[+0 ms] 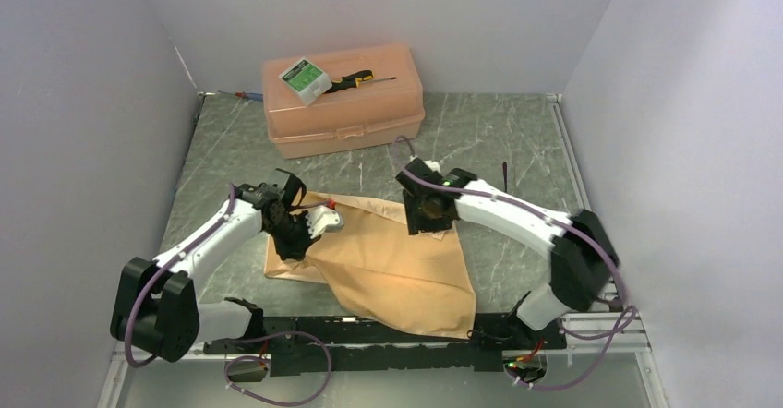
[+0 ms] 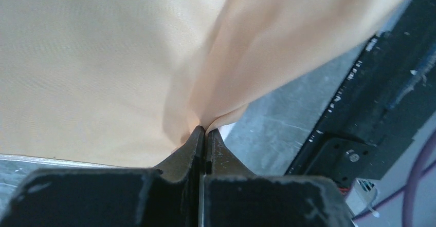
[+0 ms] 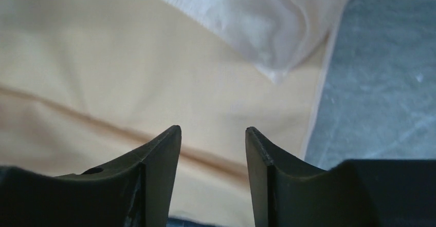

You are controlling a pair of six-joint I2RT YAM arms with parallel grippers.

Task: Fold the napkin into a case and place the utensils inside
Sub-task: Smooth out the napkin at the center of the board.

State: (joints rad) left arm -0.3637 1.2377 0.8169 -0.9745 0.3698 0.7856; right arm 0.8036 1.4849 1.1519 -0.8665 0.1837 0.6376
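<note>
so here's the setup: the napkin (image 1: 397, 260) is lying on the table (image 1: 499, 140) between my two arms. it's spread out but not flat. it runs from under my left hand (image 1: 294, 231) across to my right hand (image 1: 427, 212) at its far edge, and down to a near corner that reaches the black rail (image 1: 369, 334) my arms are bolted to. there's a long crease across it, and the left part looks bunched and doubled over.

my left hand (image 2: 205, 130) is clamped tight on the napkin (image 2: 103, 57), fingers pressed together with a pinch of cloth caught right at the tips. from the left wrist view the cloth fans out from that pinch in two sheets, one broad and smooth, the other slanting off to the right, with the grey table (image 2: 272, 129) showing underneath.

my right hand (image 3: 213, 129) is about half open, fingers apart with nothing between them. it's over the napkin (image 3: 103, 83) close to its right edge, where the cloth ends and the table (image 3: 385, 83) starts. just ahead of the fingers there's a paler, almost see-through corner of the cloth turned over on itself. can't tell if the tips are touching the cloth or just above it.

at the back of the table sits the peach plastic box (image 1: 342, 113), well away from the napkin, with a screwdriver (image 1: 355, 79) and a small green and white box (image 1: 305, 79) on its lid.
</note>
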